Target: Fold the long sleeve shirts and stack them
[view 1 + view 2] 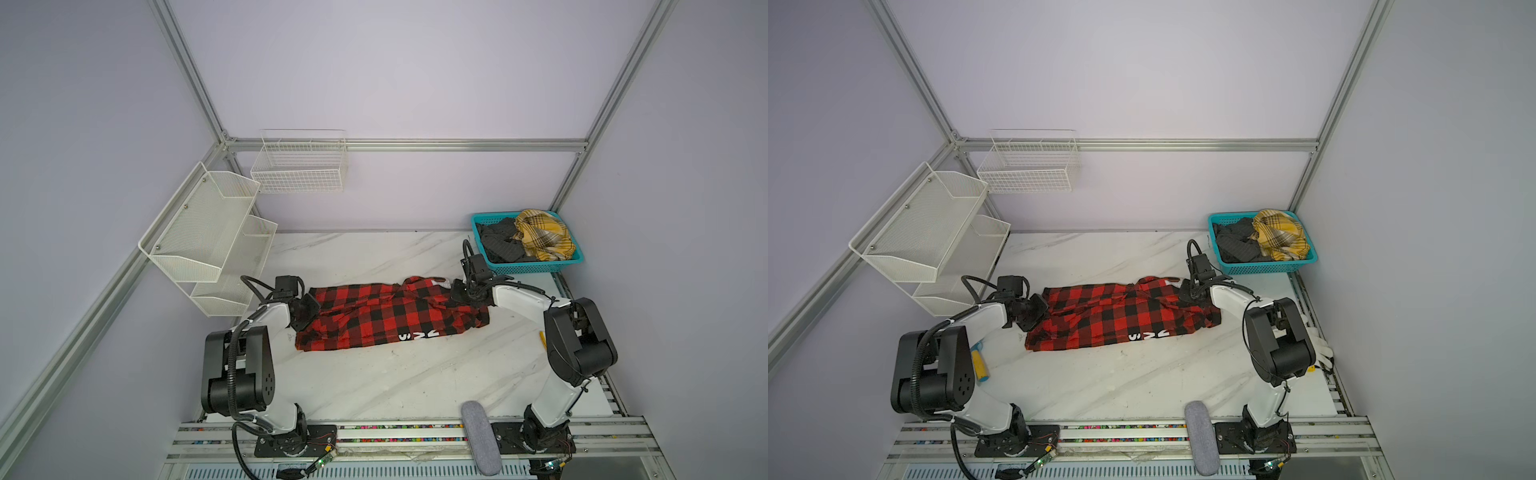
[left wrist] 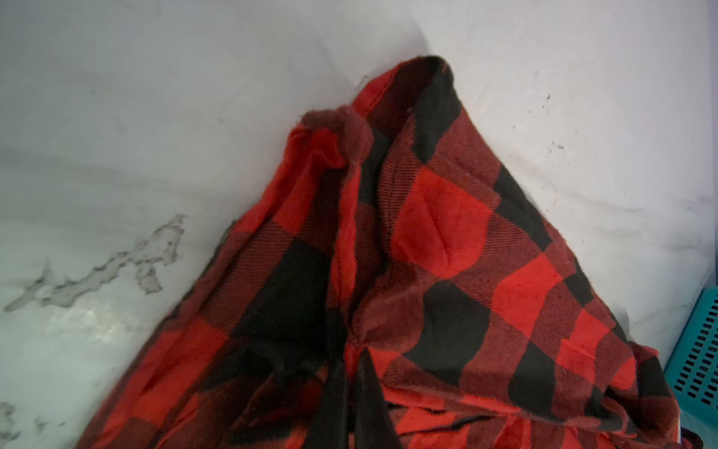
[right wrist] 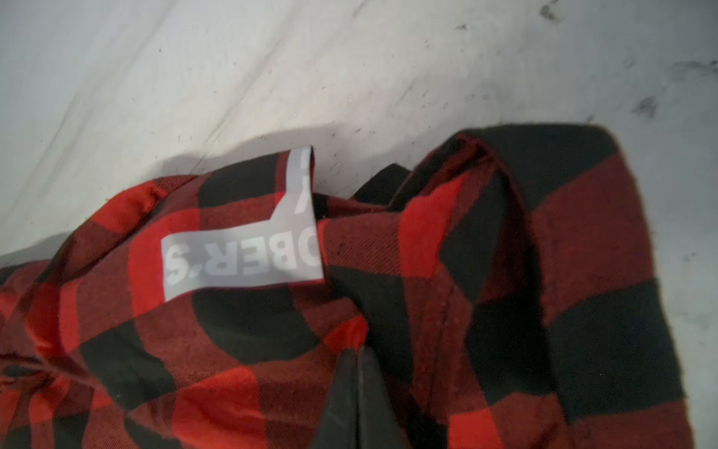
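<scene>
Red-check shirt (image 1: 390, 320) stretches between my left tool (image 1: 306, 314) and right tool (image 1: 460, 293), both pinching its ends, and I fear pulling apart unevenly could drag cloth from one bite.

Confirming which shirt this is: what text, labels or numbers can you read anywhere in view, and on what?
"OBER'S": upside down in the right wrist view, white block print on the red-and-black checked shirt; first letter cut by a fold.
Beside it, one partial letter, perhaps "Y".
White letters at the shirt's near edge in both top views: too small to read.
Nothing else legible.
</scene>
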